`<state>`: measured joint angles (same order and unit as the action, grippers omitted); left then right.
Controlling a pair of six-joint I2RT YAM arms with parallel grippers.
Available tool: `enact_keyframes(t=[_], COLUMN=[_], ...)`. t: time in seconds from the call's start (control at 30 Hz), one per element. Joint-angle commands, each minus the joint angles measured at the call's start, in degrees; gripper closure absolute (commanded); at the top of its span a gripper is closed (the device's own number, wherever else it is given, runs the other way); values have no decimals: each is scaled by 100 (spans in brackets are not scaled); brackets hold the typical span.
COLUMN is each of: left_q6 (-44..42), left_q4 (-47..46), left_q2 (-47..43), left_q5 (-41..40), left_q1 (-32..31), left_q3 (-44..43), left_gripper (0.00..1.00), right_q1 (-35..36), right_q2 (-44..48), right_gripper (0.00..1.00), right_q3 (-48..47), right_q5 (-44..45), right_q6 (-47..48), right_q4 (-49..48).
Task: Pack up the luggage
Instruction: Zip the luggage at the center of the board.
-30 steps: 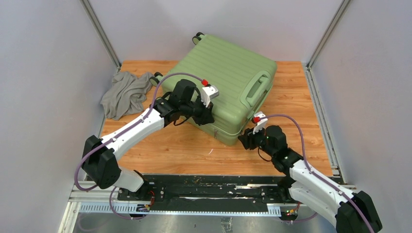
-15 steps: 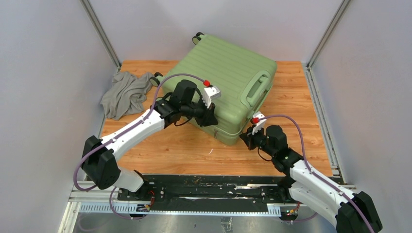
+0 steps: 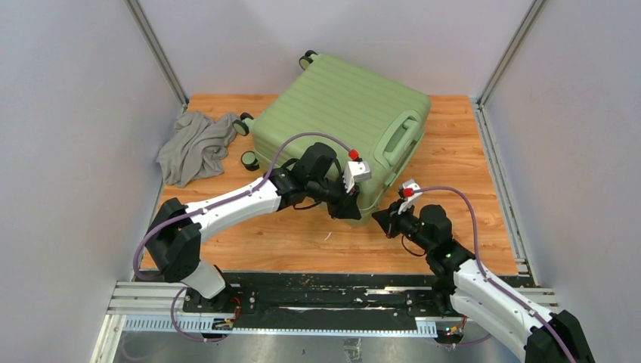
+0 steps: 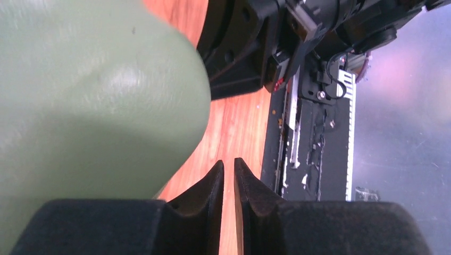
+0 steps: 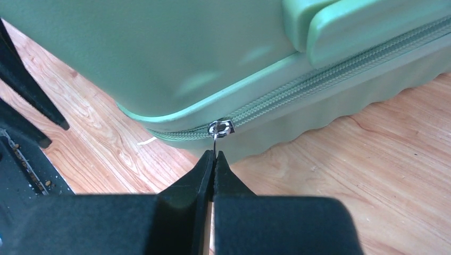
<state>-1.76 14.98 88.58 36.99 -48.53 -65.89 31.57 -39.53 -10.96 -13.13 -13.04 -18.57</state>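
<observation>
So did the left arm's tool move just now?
Yes. The left tool slid rightward along the luggage, away from the grey cloth, toward its near corner.

A wood-grain surface (image 3: 302, 234) sits boxed in by plain pale grey walls (image 3: 68, 113) on three sides; aluminium posts (image 3: 155, 49) rise at its far corners, evenly lit.
</observation>
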Motion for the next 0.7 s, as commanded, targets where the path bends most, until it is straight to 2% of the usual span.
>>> enact_keyframes(t=[0.0, 0.1, 0.17, 0.27, 0.4, 0.5, 0.67], left_q6=[-46, -155, -319, -477, -523, -625, -810], left_q4=[-748, -881, -770, -684, -698, -647, -474], left_q2=[104, -55, -85, -33, 83, 162, 235], left_q5=[-520, -825, -1022, -1250, -1267, -1300, -1357], left_q1=[-16, -16, -8, -7, -7, -7, 6], left_q3=[-127, -128, -263, -477, -628, -694, -868], left_gripper=[82, 83, 83, 84, 84, 84, 84], right_q1=[-136, -221, -186, 134, 863, 931, 930], right_q2=[313, 255, -78, -643, -997, -1044, -578], right_gripper=[100, 100, 100, 100, 100, 100, 100], right_q3=[230, 325, 282, -56, -472, -466, -295], right_q5=[-608, -942, -1447, -1888, -1794, -1697, -1405], right_q6=[-235, -303, -443, -553, -232, -242, -326], right_q4=[-371, -665, -1137, -1272, -1007, -772, -616])
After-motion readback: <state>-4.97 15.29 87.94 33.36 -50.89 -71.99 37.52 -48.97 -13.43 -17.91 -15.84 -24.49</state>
